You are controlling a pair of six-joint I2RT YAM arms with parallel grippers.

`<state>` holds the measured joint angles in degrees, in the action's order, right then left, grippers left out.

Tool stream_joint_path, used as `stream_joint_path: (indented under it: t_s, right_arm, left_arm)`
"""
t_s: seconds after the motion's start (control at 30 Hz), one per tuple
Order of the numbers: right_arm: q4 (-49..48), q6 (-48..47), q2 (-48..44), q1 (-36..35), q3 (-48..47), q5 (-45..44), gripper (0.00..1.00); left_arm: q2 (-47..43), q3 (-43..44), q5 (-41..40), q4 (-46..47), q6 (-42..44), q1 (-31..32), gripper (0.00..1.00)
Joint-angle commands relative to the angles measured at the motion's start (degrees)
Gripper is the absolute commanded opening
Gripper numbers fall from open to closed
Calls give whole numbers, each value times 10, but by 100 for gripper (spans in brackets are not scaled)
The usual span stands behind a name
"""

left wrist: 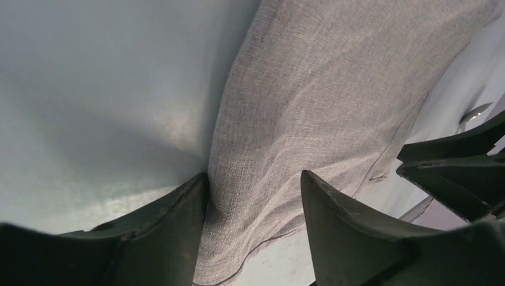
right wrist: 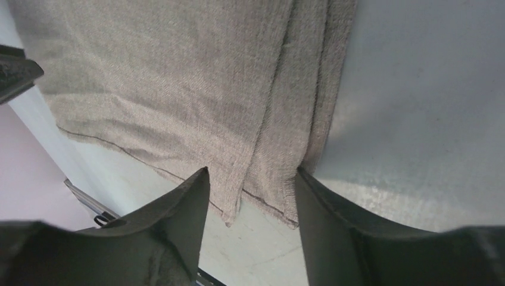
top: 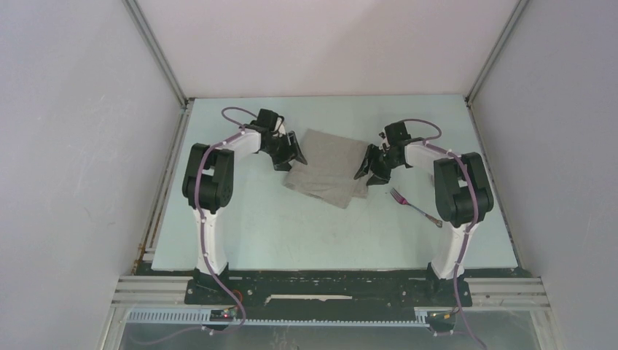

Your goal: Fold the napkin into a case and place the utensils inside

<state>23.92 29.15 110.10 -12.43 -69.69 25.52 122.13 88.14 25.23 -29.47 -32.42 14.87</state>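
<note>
From above, the napkin (top: 326, 169) lies part-folded at mid-worktop (top: 291, 233), not yet a case, with a lower layer poking out at its near right corner. The left end effector (top: 293, 152) sits low at its left edge and the right end effector (top: 368, 171) low at its right edge. The fork (top: 415, 206) lies just right of the napkin, beside the right arm (top: 459, 189); a spoon shows in part by that arm. If the two sides pull unevenly, the layers could slide apart and skew the fold. A nearward sweep of the right arm could knock the fork. Bare worktop lies open near of the napkin and beyond its far edge, and the side walls (top: 87, 146) stand well off.

At the left wrist, the fingers (left wrist: 178, 226) are released and spread either side of the napkin's left edge. The cloth is humped between them, not pinched. Closing here might take only the top layer, or miss and scrape the worktop.

At the right wrist, the fingers (right wrist: 184, 220) are likewise released, straddling the stacked folds at the napkin's right side, where the hems lie staggered. A close could catch some layers and leave others, undoing the fold. Bare worktop lies right of that edge.
</note>
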Motion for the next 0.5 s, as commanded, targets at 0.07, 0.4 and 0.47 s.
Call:
stream_joint_path:
  t_s: [0.07,0.4,0.47]
  right_arm:
    - [33,-44,30,-13,-37,-15,47]
    - [86,-85,-9,-89,-11,-54,27]
    - [94,-89,-30,-105,12,-67,28]
  left_arm:
    - [-16,-66,-13,44,-36,12,56]
    - [-166,-346,-9,193,-125,17,35]
    - [-217,-402,-9,221,-141,24,35]
